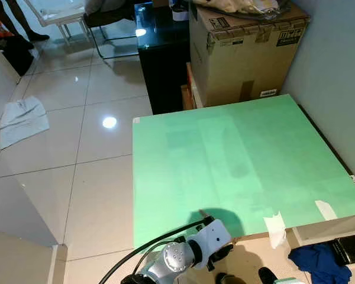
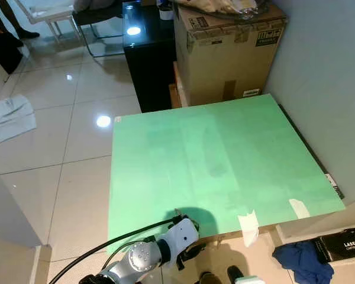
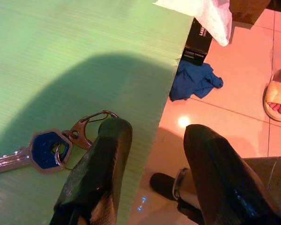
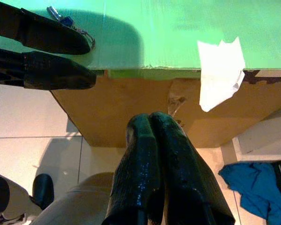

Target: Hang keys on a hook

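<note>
straddling the green table's [image 3: 61,56] edge with fingers wide, the left gripper [image 3: 154,154] could knock the keys [image 3: 51,150] off; the right gripper [image 4: 159,136] hangs pinched empty.

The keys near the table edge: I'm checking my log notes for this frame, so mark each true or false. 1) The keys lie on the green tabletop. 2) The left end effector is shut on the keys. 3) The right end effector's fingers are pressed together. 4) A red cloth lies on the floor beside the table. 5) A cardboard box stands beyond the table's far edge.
1) True: the keys rest on the green tabletop near its edge.
2) False: the left end effector is open, one finger beside the key ring, the other off the edge.
3) True: the right end effector is shut, holding nothing.
4) False: the cloth is blue.
5) True: the cardboard box stands there.
</note>
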Tool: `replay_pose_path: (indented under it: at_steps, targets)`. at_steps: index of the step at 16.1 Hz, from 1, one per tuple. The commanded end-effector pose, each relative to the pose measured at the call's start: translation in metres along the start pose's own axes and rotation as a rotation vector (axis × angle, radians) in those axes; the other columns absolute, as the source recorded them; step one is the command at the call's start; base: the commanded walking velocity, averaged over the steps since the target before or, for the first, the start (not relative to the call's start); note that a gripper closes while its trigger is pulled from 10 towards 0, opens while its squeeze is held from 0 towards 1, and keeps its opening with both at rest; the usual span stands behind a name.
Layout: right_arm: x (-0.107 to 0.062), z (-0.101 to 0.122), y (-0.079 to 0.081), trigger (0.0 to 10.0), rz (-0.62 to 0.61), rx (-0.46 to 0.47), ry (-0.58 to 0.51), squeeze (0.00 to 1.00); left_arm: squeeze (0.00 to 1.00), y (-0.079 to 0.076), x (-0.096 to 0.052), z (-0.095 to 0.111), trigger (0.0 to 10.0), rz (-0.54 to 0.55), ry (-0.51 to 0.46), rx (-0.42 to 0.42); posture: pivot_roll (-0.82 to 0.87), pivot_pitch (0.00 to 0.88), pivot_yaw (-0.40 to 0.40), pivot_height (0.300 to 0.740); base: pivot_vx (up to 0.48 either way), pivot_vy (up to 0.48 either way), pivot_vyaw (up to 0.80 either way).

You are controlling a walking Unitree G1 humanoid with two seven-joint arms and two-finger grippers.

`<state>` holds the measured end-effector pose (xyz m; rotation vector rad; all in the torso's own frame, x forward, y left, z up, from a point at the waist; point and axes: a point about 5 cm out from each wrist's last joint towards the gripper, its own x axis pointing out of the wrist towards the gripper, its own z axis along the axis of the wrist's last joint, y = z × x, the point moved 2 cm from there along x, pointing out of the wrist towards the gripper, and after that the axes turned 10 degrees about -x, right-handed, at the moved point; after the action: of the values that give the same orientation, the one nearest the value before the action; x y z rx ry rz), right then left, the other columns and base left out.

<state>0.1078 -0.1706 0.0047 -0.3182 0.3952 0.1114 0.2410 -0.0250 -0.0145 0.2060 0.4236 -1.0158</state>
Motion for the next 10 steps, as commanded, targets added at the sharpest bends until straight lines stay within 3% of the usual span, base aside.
replay_pose_path:
  at_steps: [1, 2, 3, 10]
  targets:
    - [-0.004, -0.004, 0.002, 10.0, 0.005, 0.002, 0.026, 0.00, 0.00, -0.051, 0.016, -0.001, 6.9, -0.096, 0.005, -0.097, -0.38, 0.240, 0.118, 0.740, 0.000, 0.000, 0.00]
    - [-0.004, -0.004, 0.002, 10.0, 0.005, 0.002, 0.027, 0.00, 0.00, -0.051, 0.016, -0.001, 5.8, -0.098, 0.009, -0.098, -0.38, 0.240, 0.118, 0.740, 0.000, 0.000, 0.00]
    - [-0.004, -0.005, 0.002, 10.0, 0.005, 0.003, 0.032, 0.00, 0.00, -0.051, 0.016, -0.001, 0.0, -0.098, 0.009, -0.110, -0.38, 0.235, 0.118, 0.740, 0.000, 0.000, 0.00]
    - [-0.003, -0.009, 0.003, 10.0, 0.011, 0.000, 0.042, 0.00, 0.00, -0.042, 0.015, 0.009, 0.0, -0.108, -0.045, -0.172, -0.38, 0.218, 0.117, 0.740, 0.000, 0.000, 0.00]
